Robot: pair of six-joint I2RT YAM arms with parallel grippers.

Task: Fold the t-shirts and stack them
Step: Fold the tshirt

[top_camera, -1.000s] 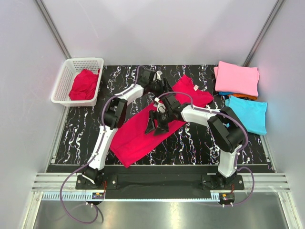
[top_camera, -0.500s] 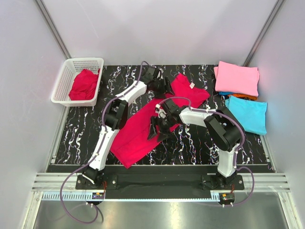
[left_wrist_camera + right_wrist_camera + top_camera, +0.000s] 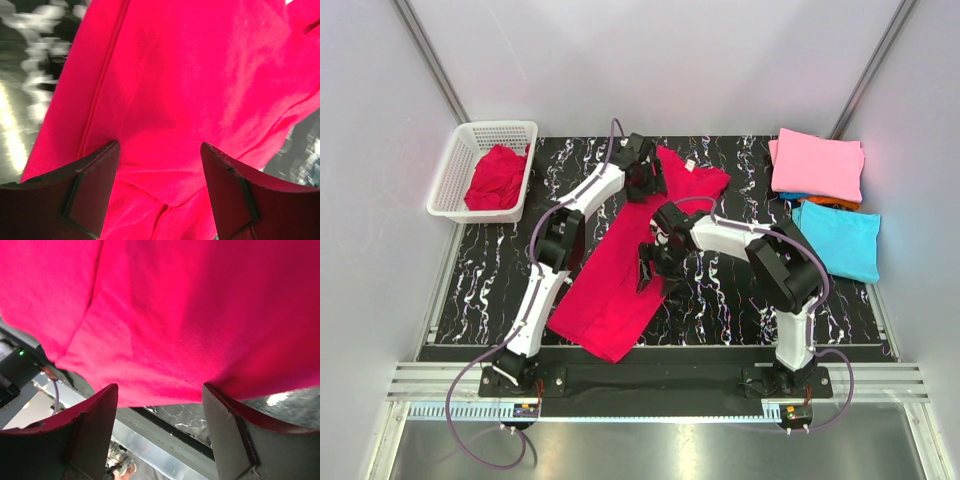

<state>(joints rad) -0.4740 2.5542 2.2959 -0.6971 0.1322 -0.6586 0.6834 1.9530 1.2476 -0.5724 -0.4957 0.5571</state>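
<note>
With left fingers [image 3: 87,192] and right fingers [image 3: 90,432] spread open on the crimson t-shirt [image 3: 610,290] at frame centre, it should be smoothed flat on the surface [image 3: 720,300] before folding.

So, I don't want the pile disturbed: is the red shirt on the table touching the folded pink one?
Apart. The top view shows a strip of bare table between the red shirt and the pink shirt.
</note>
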